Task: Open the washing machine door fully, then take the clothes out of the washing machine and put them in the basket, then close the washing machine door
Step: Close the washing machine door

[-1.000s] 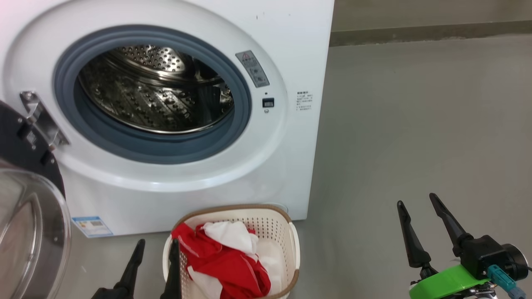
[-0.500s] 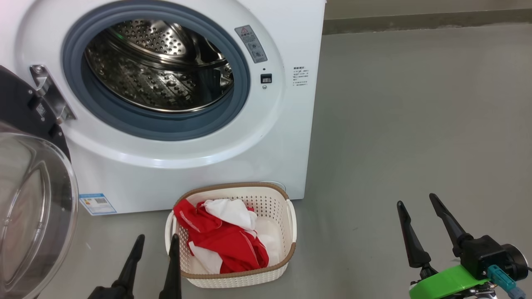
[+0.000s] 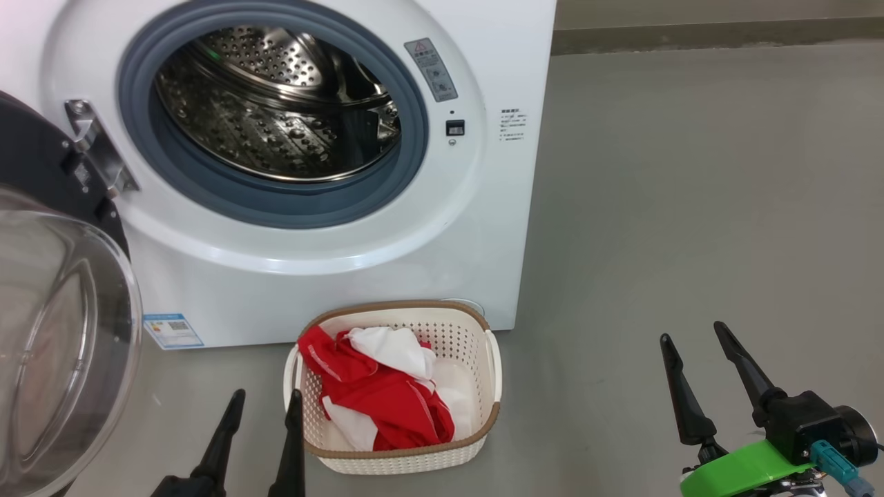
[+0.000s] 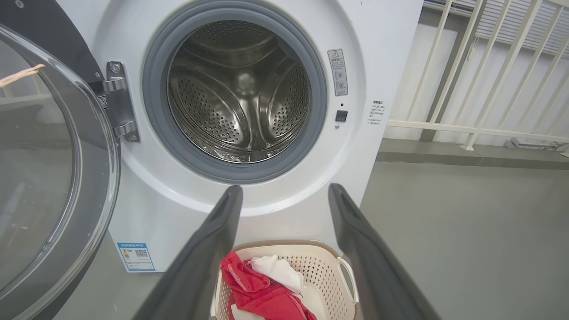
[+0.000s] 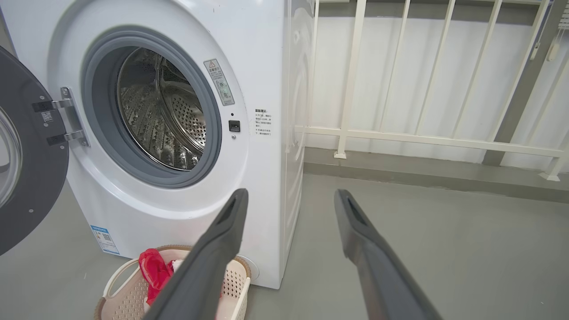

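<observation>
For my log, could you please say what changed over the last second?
The head camera shifted, so the scene slid together. The clothes remain in the basket, the washing machine door stays open, and the left tool and right tool stay open, empty.

The washer (image 3: 311, 276) stands on the floor (image 3: 690, 207), its opening facing the robot. The door (image 3: 69, 345) hangs from the hinge (image 3: 97, 148) on the washer's left side and is swung out toward the robot. The basket (image 3: 414, 459) sits on the floor just in front of the washer, below the opening and toward its right corner. The clothes (image 3: 387, 400) lie in the basket. The left gripper (image 3: 266, 395) is just left of the basket's near corner. The right gripper (image 3: 692, 331) is well to the right, above the floor. A railing (image 5: 422, 138) stands behind the washer, to its right.
</observation>
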You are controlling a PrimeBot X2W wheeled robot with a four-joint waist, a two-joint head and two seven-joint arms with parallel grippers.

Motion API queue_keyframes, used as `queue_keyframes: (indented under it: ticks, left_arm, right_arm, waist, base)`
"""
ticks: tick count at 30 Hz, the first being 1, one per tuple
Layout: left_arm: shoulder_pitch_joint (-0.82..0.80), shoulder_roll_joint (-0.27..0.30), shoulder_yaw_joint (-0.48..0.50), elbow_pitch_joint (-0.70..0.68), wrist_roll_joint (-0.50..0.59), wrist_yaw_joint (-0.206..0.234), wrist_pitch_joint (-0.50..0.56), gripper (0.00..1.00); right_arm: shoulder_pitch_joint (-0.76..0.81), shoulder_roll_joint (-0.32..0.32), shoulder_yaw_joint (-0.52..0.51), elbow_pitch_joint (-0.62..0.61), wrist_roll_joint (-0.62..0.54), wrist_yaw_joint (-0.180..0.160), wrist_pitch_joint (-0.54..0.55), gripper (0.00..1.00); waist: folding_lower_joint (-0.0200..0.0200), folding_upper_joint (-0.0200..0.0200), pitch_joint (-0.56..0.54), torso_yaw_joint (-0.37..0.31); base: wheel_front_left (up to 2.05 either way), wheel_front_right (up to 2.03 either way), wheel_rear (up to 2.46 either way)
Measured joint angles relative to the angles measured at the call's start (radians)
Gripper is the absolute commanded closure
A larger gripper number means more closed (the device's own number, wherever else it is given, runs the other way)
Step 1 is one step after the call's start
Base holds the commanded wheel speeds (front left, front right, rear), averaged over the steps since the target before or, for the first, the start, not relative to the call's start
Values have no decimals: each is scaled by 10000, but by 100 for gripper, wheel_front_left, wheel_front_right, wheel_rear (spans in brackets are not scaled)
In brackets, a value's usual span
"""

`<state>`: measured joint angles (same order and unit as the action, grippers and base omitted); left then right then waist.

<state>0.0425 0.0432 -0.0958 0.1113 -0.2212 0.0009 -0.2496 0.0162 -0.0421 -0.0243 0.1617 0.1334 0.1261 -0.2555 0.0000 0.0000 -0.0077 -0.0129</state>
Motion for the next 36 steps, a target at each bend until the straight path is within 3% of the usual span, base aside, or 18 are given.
queue_keyframes:
  ticks: [10, 23, 36]
  left_arm:
    - [-1, 0, 96, -65, 107, 476, 0, 0]
    - [244, 61, 92, -897, 247, 1147, 376, 0]
    - [555, 140, -36, -1499, 286, 1317, 736, 0]
  right_arm:
    - [1, 0, 104, -17, 0, 0, 0, 0]
    - [-12, -2, 502, -121, 17, 0, 0, 0]
    - [-12, -2, 859, -251, 15, 0, 0, 0]
  waist:
    - [0, 0, -77, 518]
    - [0, 0, -276, 1705]
    - [0, 0, -321, 3190]
  base:
    - [0, 0, 0]
    - [0, 0, 0]
    - [0, 0, 0]
